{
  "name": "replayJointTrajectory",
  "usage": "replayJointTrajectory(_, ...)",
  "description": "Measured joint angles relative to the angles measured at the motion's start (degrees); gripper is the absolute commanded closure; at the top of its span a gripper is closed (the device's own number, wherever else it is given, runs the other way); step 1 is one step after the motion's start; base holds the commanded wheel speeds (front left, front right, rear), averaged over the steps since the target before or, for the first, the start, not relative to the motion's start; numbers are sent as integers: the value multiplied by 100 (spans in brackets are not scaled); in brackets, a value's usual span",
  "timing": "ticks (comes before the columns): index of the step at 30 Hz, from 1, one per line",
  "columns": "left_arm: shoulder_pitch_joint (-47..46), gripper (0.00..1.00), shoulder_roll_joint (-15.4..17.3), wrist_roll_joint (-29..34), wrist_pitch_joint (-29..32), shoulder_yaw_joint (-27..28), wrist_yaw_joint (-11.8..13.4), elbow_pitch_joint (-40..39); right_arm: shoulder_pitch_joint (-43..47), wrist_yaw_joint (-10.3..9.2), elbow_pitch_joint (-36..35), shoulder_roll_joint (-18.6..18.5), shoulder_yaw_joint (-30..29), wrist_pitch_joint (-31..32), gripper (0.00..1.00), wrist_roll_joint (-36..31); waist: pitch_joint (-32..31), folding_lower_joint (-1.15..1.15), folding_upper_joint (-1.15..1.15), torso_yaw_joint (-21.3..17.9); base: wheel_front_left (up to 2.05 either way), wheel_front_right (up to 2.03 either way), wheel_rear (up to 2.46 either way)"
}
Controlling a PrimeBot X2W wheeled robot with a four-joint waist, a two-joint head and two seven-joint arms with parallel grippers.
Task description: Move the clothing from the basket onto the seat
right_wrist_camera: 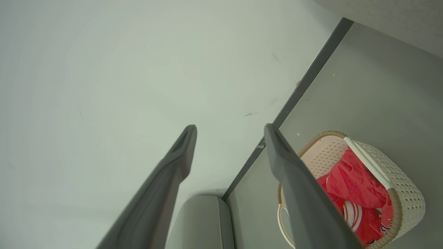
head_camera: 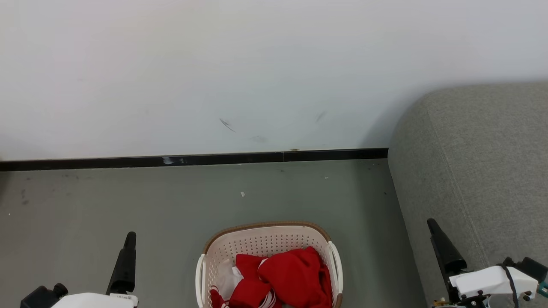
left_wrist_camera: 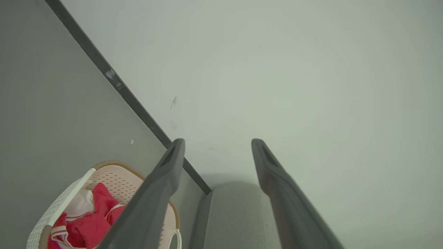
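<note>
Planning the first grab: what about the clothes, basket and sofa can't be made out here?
- Cream-white perforated plastic basket: near end cut off by the head view's bottom edge.
- Bright red, white-striped garments: bunched, so their count is hidden; in the left wrist view a finger of the left gripper covers part.
- Grey woven-fabric sofa: cut off by the head view's right edge.

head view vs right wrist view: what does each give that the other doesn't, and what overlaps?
Head view: the left end effector at lower left, a white piece of fabric beside the red, and the stitched seam down the seat.
Right wrist view: a dark printed logo on the clothing, and the perforated outer wall of the basket.
Shared: basket with red clothing in it, seat corner, black baseboard, wall, floor, and the right end effector, open.
</note>
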Motion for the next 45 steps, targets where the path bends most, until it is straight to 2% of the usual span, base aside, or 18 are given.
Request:
replayJointTrajectory(5, 0, 0, 45, 557, -98, -33, 9, -115, -21, 0, -51, 19, 43, -53, 0, -437, 6, 4, 0, -1, 0, 0, 0)
replayJointTrajectory(12, 0, 0, 60, 1391, -224, -127, 82, -322, -23, 1, -135, 26, 105, -148, 0, -1379, 27, 2, 0, -3, 0, 0, 0)
replayJointTrajectory(19, 1, 0, 87, 2416, -383, -258, 210, -492, -25, 1, -160, 52, 140, -249, 0, -2560, 60, -16, 0, -8, 0, 0, 0)
replayJointTrajectory(28, 45, 0, 135, 3493, -553, -458, 396, -543, -25, 2, -155, 138, 133, -354, 0, -3667, 107, -35, 0, -13, 0, 0, 0)
replayJointTrajectory(45, 172, 0, 135, 4947, -900, -602, 777, -566, -25, 7, -136, 271, 115, -580, 0, -5511, 147, -41, 0, -27, 0, 0, 0)
